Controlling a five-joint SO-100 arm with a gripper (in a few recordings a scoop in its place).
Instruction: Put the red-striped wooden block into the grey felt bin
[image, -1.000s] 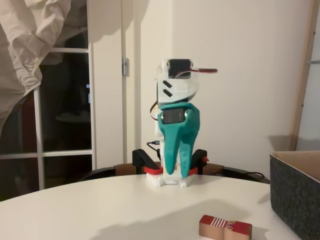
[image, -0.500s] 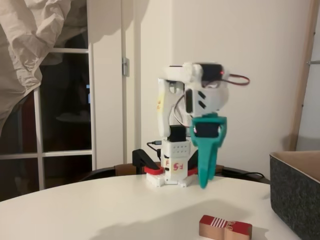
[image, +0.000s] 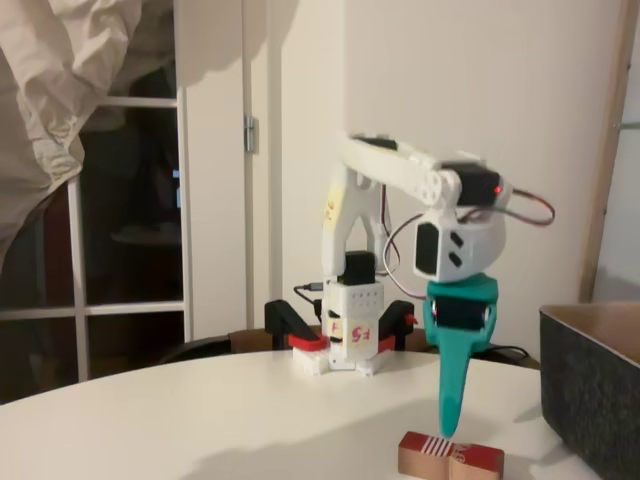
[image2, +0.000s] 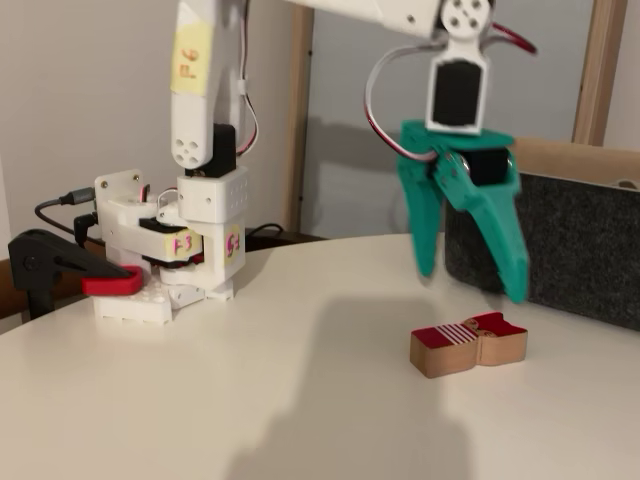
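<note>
- Red-striped wooden block lies on the table, ungrasped.
- Gripper hangs above it, fingers spread wide.
- Grasp, lift, transfer to grey felt bin outstanding.

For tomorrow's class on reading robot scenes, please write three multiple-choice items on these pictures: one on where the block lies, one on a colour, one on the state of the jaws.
1. Where does the red-striped wooden block lie?
A. Inside the bin
B. On the white table, in front of the bin
C. Between the jaws

2. What colour is the gripper?
A. Teal green
B. Orange
C. Black

3. How do the jaws stand?
A. Shut on the block
B. Shut on nothing
C. Open, above the block

Answers:
1. B: in both fixed views the block rests flat on the table, outside the grey felt bin.
2. A: both fingers are teal, below a white arm.
3. C: a fixed view shows the two fingers spread apart, their tips hanging above the block and holding nothing.
</note>
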